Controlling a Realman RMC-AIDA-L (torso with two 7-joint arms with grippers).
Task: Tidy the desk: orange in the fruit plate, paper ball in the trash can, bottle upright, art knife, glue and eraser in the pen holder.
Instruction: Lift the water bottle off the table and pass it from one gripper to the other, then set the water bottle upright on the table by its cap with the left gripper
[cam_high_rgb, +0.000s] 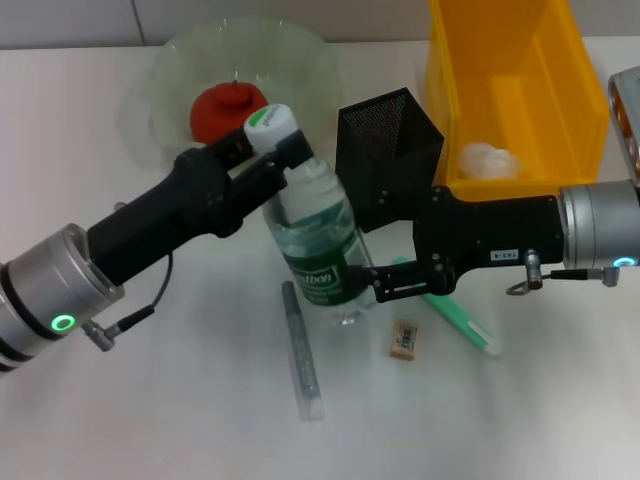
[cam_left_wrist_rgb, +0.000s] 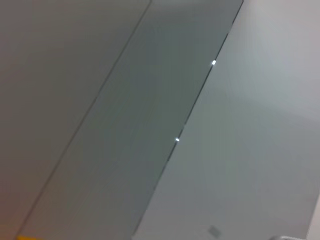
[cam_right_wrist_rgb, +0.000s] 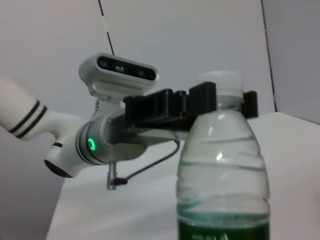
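Note:
The bottle (cam_high_rgb: 318, 245) is held nearly upright above the middle of the desk, leaning slightly. My left gripper (cam_high_rgb: 285, 160) is shut on its neck just under the white-and-green cap; the right wrist view shows the same grip (cam_right_wrist_rgb: 220, 102) on the bottle (cam_right_wrist_rgb: 222, 165). My right gripper (cam_high_rgb: 385, 285) sits against the bottle's lower right side. The orange (cam_high_rgb: 228, 110) lies in the fruit plate (cam_high_rgb: 300, 60). The paper ball (cam_high_rgb: 488, 158) is inside the trash can (cam_high_rgb: 570, 90). The eraser (cam_high_rgb: 404, 338) lies on the desk in front of the pen holder (cam_high_rgb: 390, 135).
A grey stick-shaped item (cam_high_rgb: 301, 352) lies in front of the bottle, and a green one (cam_high_rgb: 462, 320) lies under my right arm. I cannot tell which is the art knife and which the glue. The left wrist view shows only blank wall.

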